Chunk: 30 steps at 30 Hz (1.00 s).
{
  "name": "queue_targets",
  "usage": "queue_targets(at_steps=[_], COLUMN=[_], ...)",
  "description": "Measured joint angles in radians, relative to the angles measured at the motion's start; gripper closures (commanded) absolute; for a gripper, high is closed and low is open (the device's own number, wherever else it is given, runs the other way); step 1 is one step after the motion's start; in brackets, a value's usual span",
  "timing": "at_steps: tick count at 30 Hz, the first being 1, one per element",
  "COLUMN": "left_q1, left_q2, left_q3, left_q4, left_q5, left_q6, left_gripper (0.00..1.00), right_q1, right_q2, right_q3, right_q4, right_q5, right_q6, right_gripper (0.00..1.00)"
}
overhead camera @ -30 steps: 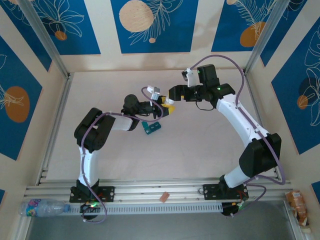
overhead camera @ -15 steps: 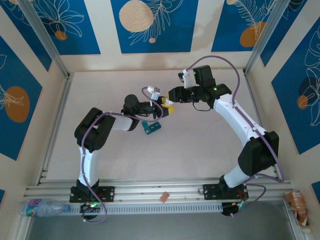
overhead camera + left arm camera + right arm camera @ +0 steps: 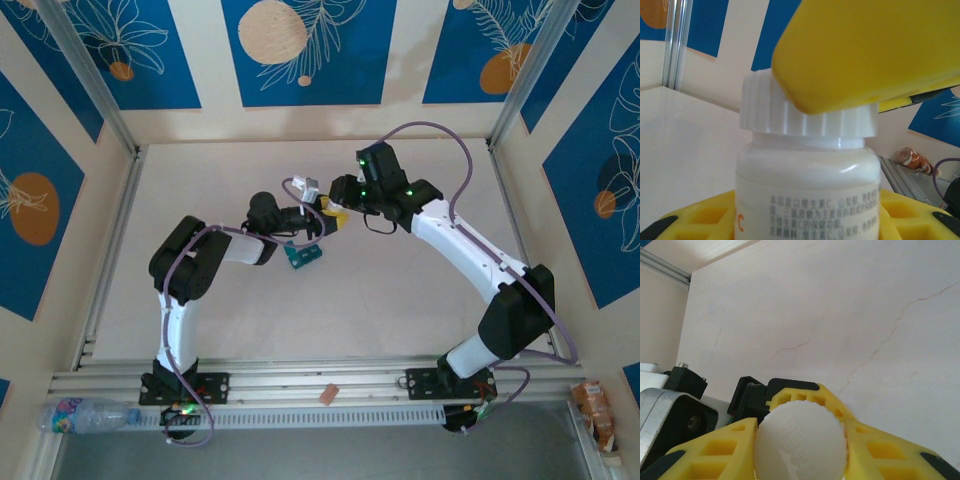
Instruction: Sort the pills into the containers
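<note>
Clamps the white bottle (image 3: 805, 190) in the left gripper (image 3: 324, 216), narrowed onto the body below the ribbed cap (image 3: 760, 112), with yellow fingers (image 3: 705, 217) pressed against either side at the bottom of the left wrist view. Grips that cap from the opposite end with the right gripper (image 3: 342, 203): closed snugly on the round white top in the right wrist view, flanked left and right by yellow; laid across the cap's upper edge as a broad yellow pad in the left wrist view. Meets tip to tip above the middle of the table (image 3: 400, 300). Leaves the teal-green pill box (image 3: 303, 255) lying on the table just on the near side of the left gripper, apart from both claws. Cannot tell what its compartments hold.
</note>
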Motion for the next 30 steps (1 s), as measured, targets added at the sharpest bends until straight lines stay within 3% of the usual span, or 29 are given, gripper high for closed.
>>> queue_targets(at_steps=[4, 6, 9, 14, 19, 25, 30], left_q1=[-0.002, -0.003, -0.004, -0.006, -0.006, -0.006, -0.006], left_q2=[0.000, 0.000, 0.000, 0.000, 0.000, 0.000, 0.000], left_q3=[0.000, 0.000, 0.000, 0.000, 0.000, 0.001, 0.001], left_q4=[0.011, 0.025, 0.032, 0.035, 0.036, 0.036, 0.036], left_q5=[-0.010, -0.014, -0.016, -0.015, -0.012, 0.001, 0.012], left_q6=[0.002, 0.003, 0.003, 0.003, 0.002, -0.001, -0.001], left_gripper=[1.00, 1.00, 1.00, 1.00, 1.00, 1.00, 1.00], right_q1=[-0.021, -0.041, -0.080, -0.140, -0.228, -0.256, -0.249], right_q2=[0.000, 0.000, -0.009, -0.098, -0.160, -0.026, 0.043], right_q3=[0.008, 0.014, 0.014, -0.012, -0.032, 0.042, 0.051], right_q4=[-0.018, -0.042, -0.059, -0.045, 0.018, -0.002, -0.031], right_q5=[-0.031, -0.063, -0.108, -0.173, -0.333, -0.502, -0.560], right_q6=[0.005, -0.008, -0.029, -0.082, -0.198, -0.366, -0.429], right_gripper=[0.28, 0.19, 0.13, 0.13, 0.15, 0.15, 0.20])
